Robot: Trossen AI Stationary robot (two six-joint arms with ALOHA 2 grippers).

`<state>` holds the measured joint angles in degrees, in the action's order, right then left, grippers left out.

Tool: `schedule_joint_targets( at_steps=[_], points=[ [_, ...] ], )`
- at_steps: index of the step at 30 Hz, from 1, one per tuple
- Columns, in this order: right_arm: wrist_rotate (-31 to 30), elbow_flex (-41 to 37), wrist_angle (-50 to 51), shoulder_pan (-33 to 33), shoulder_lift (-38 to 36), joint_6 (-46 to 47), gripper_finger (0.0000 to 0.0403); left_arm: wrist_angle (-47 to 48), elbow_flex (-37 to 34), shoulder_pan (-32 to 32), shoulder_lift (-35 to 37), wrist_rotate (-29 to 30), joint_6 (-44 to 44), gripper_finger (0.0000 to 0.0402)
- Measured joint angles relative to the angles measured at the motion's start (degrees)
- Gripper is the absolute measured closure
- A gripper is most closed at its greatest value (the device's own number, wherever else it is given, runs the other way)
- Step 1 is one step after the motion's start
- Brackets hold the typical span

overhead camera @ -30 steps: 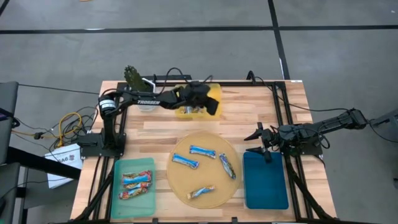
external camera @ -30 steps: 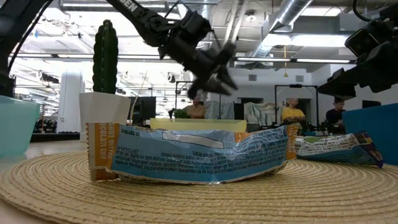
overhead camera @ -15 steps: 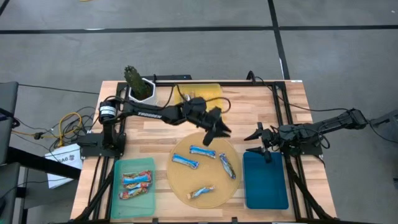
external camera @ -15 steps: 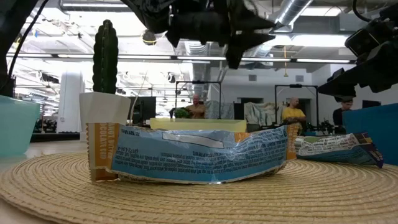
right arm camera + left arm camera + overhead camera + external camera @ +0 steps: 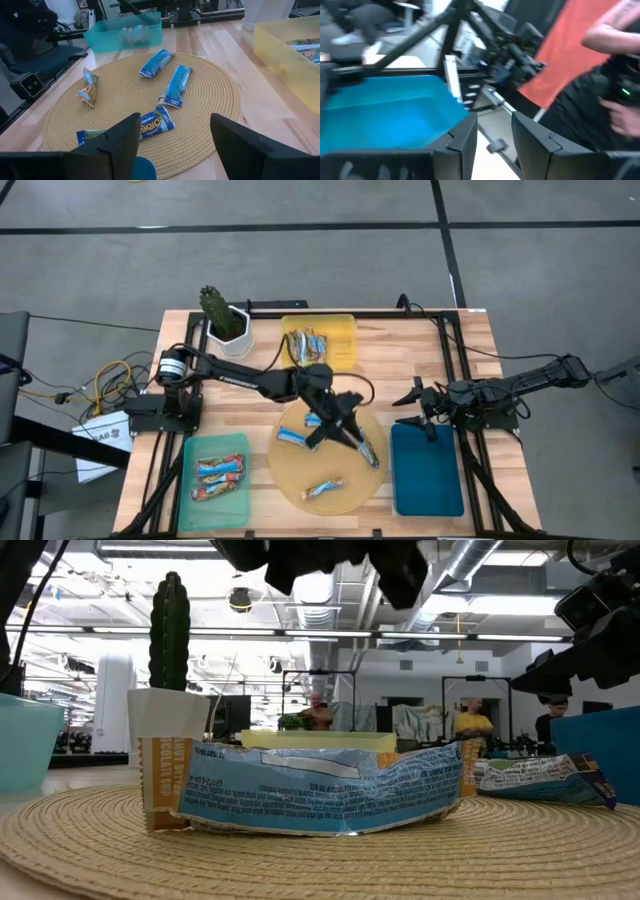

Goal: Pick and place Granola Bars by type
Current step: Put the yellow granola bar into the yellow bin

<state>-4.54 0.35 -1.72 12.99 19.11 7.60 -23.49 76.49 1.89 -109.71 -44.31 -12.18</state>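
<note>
1. The left gripper (image 5: 335,430) is stretched out over the round woven mat (image 5: 290,475) in the middle of the table (image 5: 470,345). Its fingers (image 5: 462,145) stand part-way apart with nothing visible between them.
2. The right gripper (image 5: 412,408) waits at the right side of the table, just above the dark blue tray (image 5: 428,475), its fingers (image 5: 240,140) spread wide and empty.
3. Four Granola Bars lie on the mat: a blue-white bar (image 5: 296,439) beside the left gripper, another blue-white bar (image 5: 318,420) partly under the arm, a blue bar (image 5: 366,450) toward the right edge, and a brownish-gold bar (image 5: 323,489) near the front.
4. More bars (image 5: 306,347) lie in the yellow tray (image 5: 340,330) at the back.
5. At least three bars (image 5: 219,475) rest in the teal tray (image 5: 200,445) at front left.
6. A potted cactus (image 5: 218,312) stands at the back left corner.
</note>
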Motion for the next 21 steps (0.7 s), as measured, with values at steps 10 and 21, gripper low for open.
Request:
schedule_joint_targets(
  at_steps=[10, 21],
  points=[
    [0.0, 0.0, 0.0, 0.0, 0.0, 0.0, 0.0168, 1.5, 0.0, 10.2, 0.0, 0.5, 5.5, 0.0288],
    [0.0, 0.0, 0.0, 0.0, 0.0, 0.0, 0.0168, 14.3, 0.0, 22.6, 0.0, 17.2, 18.7, 0.0288]
  ],
)
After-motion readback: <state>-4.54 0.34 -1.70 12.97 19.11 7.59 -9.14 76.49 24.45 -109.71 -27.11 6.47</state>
